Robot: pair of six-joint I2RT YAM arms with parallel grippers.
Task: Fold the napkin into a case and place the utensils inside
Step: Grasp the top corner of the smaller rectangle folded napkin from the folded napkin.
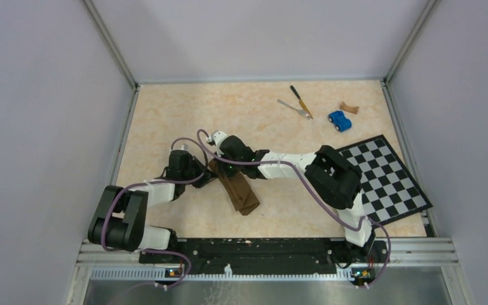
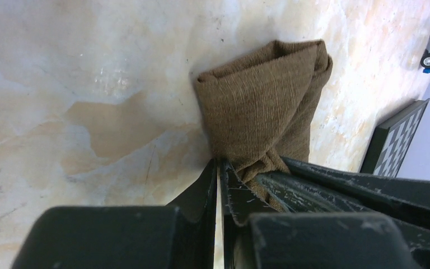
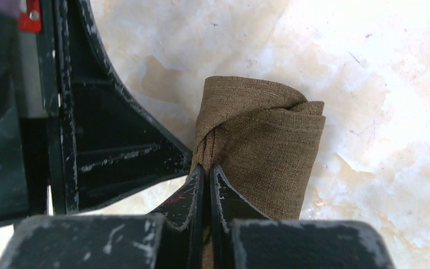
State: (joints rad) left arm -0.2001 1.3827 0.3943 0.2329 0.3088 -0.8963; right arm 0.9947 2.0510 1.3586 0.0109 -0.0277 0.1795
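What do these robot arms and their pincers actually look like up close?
The left arm and right arm are built alike: white links joined by chunky black joints, with a purple cable looping along each. The left gripper and right gripper have black, wedge-shaped fingers scuffed with pale scratches.

The left arm (image 1: 155, 194) and right arm (image 1: 286, 166) are built of white tubular links joined by bulky black joint housings. A thin purple-grey cable (image 1: 321, 197) runs in loops along each one. The left pincer (image 2: 219, 163) and right pincer (image 3: 206, 168) have flat, tapering black fingers (image 3: 229, 202), matt and flecked with pale scratches. A small red part (image 3: 29, 14) with a screw head shows at the far left of the right wrist view
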